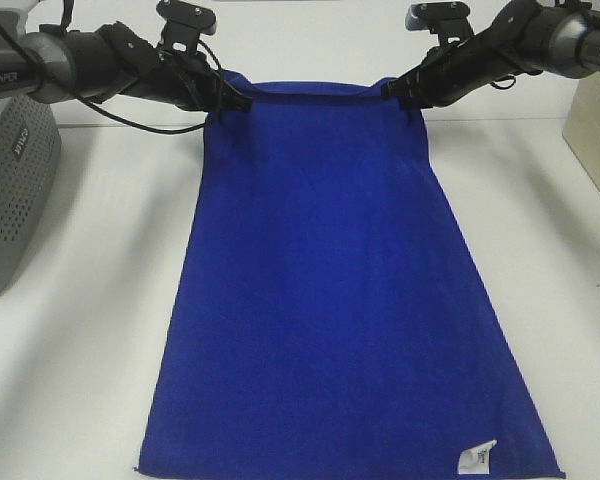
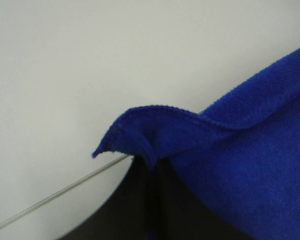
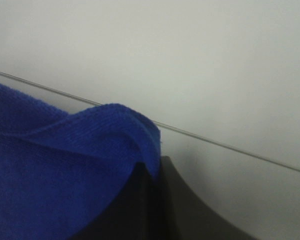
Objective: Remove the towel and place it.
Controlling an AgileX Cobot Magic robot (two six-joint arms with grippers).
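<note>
Only from exterior high, towel's (image 1: 330, 290) white tag (image 1: 477, 456).

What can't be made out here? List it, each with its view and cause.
- Royal-blue cloth towel: near edge cut off by the exterior view's bottom edge.
- White tag: print too small.
- Grey perforated plastic basket: cut off at the left edge.
- Both wrist views: jaw tips dark and blurred.
</note>
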